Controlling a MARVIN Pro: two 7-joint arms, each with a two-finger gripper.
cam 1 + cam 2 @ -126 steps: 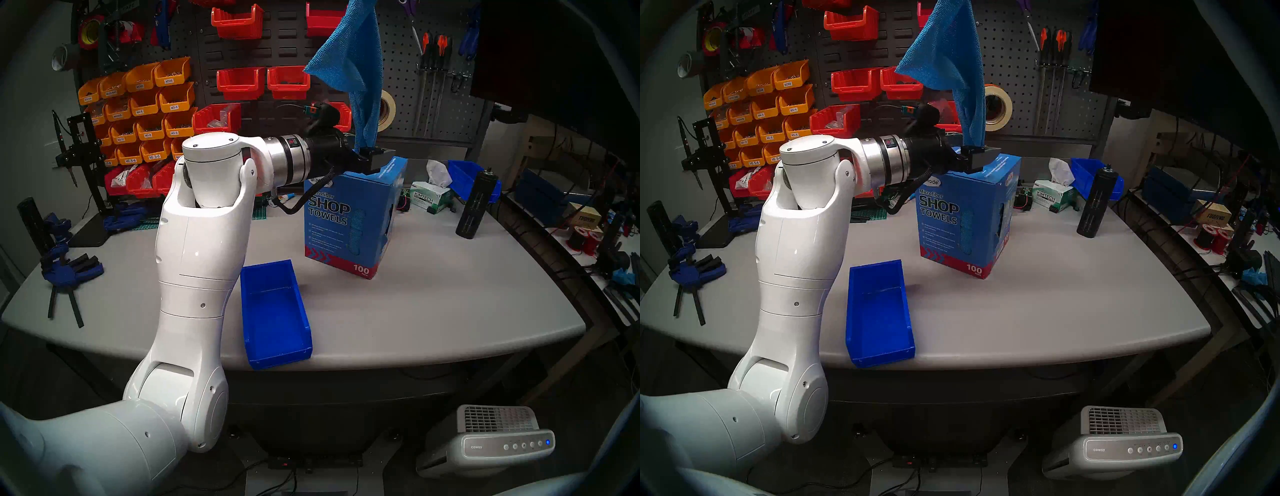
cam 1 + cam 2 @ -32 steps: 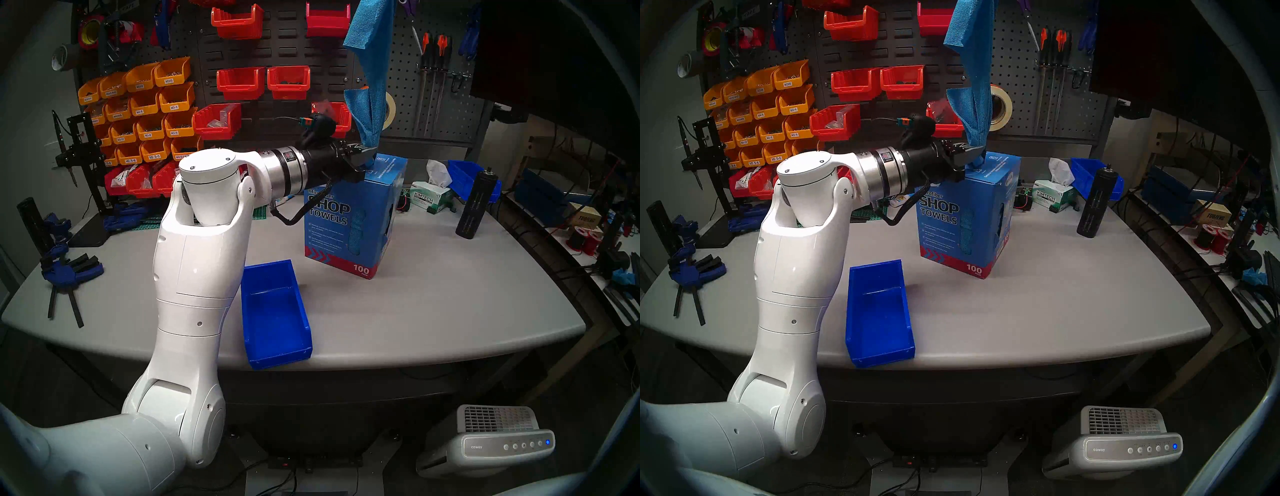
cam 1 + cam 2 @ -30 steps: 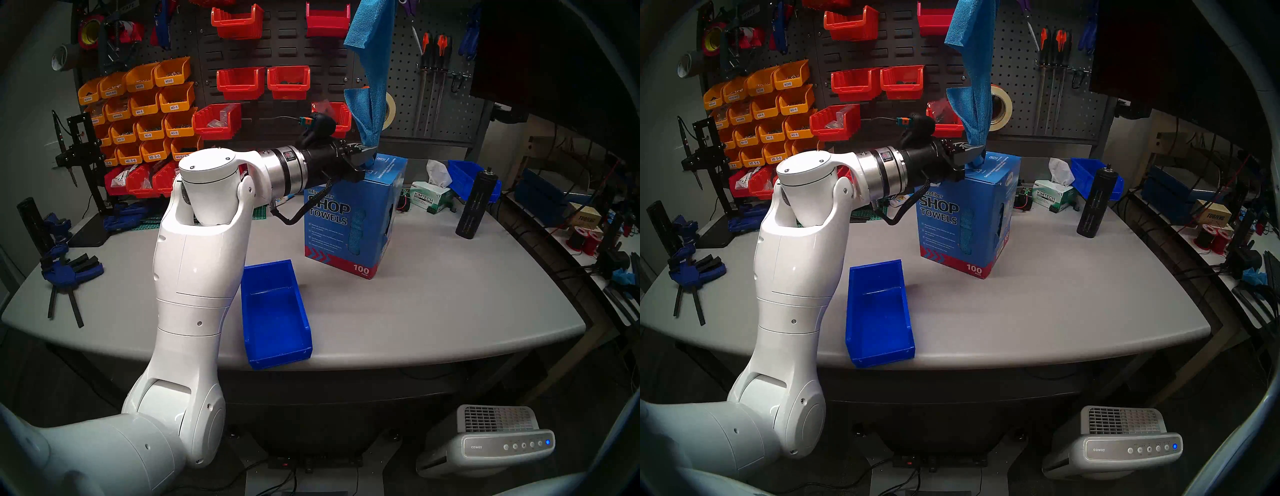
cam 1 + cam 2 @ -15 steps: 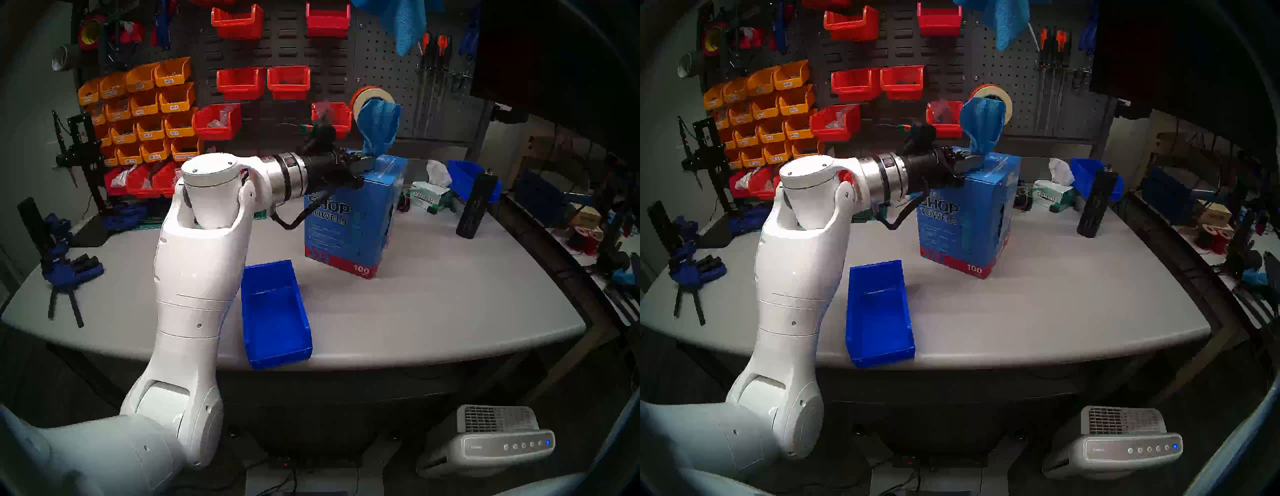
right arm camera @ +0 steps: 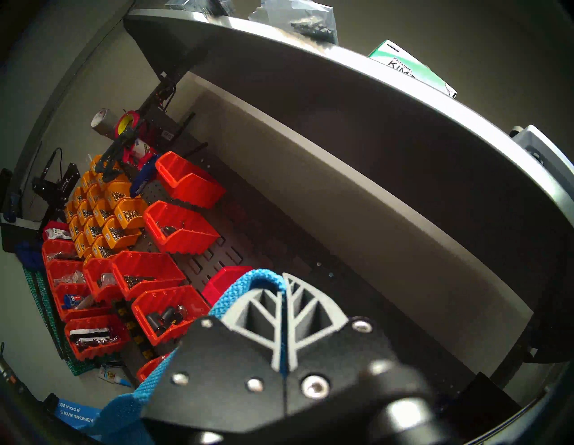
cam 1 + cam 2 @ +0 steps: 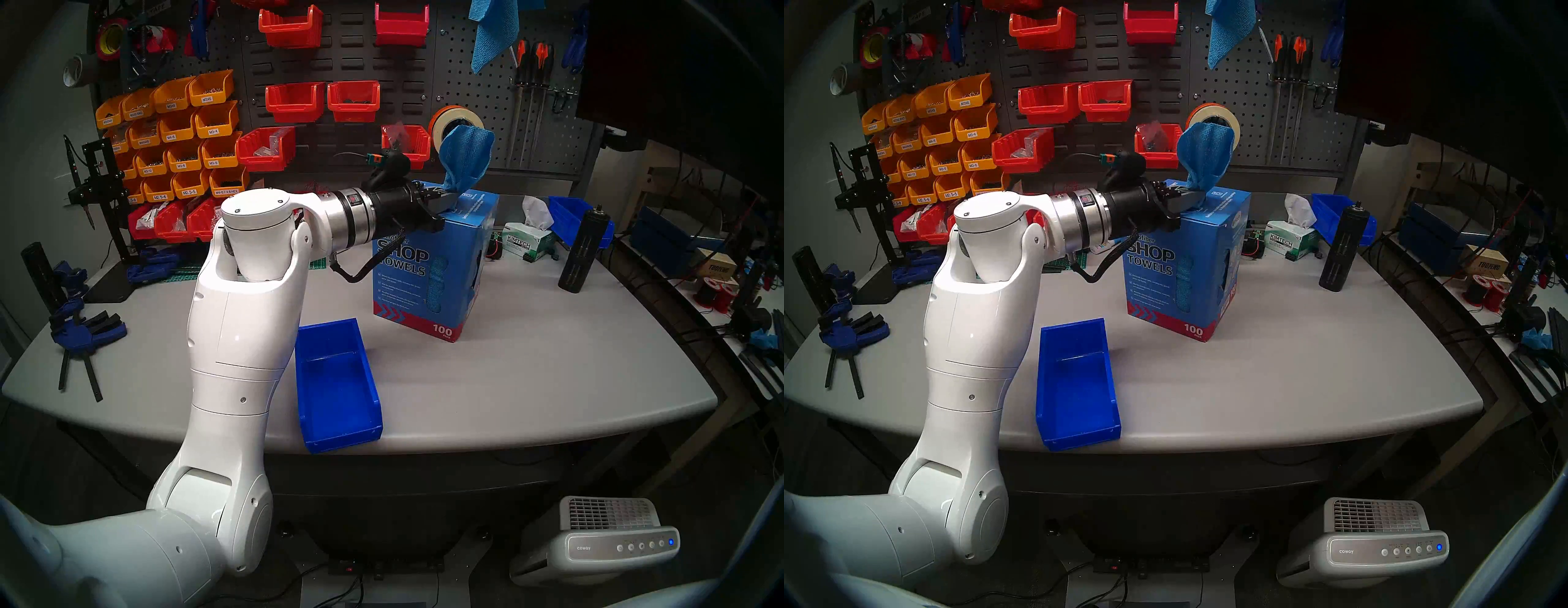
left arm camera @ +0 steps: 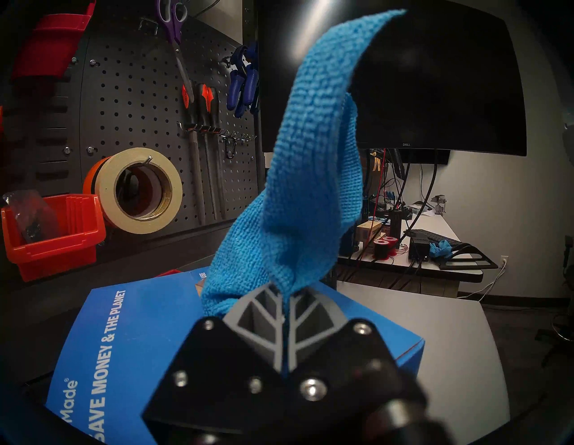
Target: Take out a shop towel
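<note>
Left gripper (image 7: 284, 306): jaws together, clamped on the foot of a blue towel where it leaves the top of the carton; the arm reaches in level from the left of the head views.
Next towel (image 6: 466, 159): stands up out of the carton's top opening, fanned above the left gripper's grey fingers (image 7: 254, 314) and curling over at its upper edge; its lower end is pinched between them, just over the carton lid.
Carton (image 6: 428, 271): tall blue box marked SHOP TOWELS, upright on the grey table (image 6: 551, 369), right under the left gripper.
Right gripper (image 5: 283, 293): jaws together, clamped on the edge of the shop towel; it lies outside both head views.
Shop towel (image 6: 492, 34): hangs free at the top of the head views, high above the carton and well apart from the towel in the box; in the right wrist view a blue band (image 5: 239, 292) of it wraps over the left-hand finger and trails down past the gripper body.
Blue bin (image 6: 335, 382): open, at the table's near edge, beside the left arm's white forearm.
Tissue box (image 6: 528, 244): green and white, behind the carton on the right.
</note>
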